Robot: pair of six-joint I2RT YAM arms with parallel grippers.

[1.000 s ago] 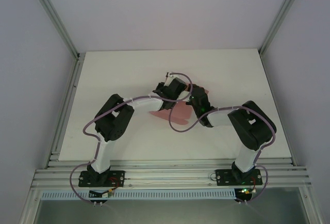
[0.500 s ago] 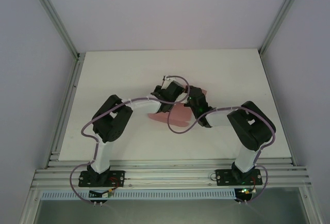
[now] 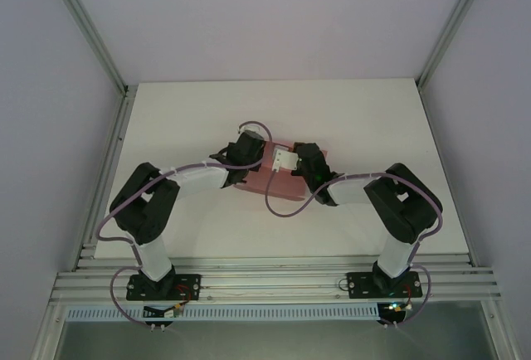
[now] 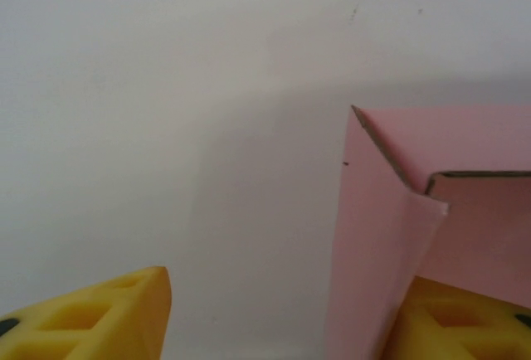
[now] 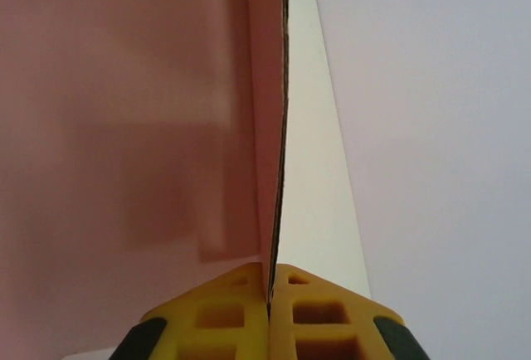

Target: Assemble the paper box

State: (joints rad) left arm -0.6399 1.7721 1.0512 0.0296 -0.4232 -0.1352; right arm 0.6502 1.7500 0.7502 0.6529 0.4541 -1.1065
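A white table (image 3: 182,119) sits inside a pale enclosure; a plain back wall (image 3: 265,12) rises behind it; aluminium posts (image 3: 87,24) slant up from its far corners; ribbed aluminium rails (image 3: 274,281) run along its near edge.

paper box (image 3: 279,182): plain pink card, no print; cut edges grey-brown in the left wrist view
left gripper (image 4: 290,294): bright yellow, dark spots at the outer corners
right gripper (image 5: 270,289): bright yellow, black at the lower corners
counter (image 3: 166,119): plain white
arms (image 3: 195,179): white links, black joints
cables (image 3: 286,213): pale purple
frame rails (image 3: 249,281): silver-grey
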